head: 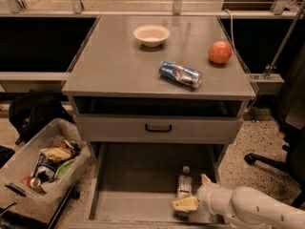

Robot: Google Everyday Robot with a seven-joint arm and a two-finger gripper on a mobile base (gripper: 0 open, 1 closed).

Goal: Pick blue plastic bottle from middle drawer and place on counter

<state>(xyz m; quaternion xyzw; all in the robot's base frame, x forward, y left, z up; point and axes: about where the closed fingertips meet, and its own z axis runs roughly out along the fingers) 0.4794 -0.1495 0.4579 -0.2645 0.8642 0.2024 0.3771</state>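
Lying flat on the middle drawer floor: blue plastic bottle, long axis front-to-back, cap toward the drawer's rear. Gripper sits low at its base end, fingers spread apart, one across the base, the other just right of the body; can't tell contact. Drawer side wall is near, right of the fingers; bare floor to their left. Counter is above.

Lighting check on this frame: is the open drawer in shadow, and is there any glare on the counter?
Camera view: warm, dim light overall. The counter is evenly lit with no hard glare, only small highlights on the can. The middle drawer sits in the cabinet's shadow, so the blue plastic bottle reads dark. The pale end effector, at the drawer's front right by the bottle, stands out.
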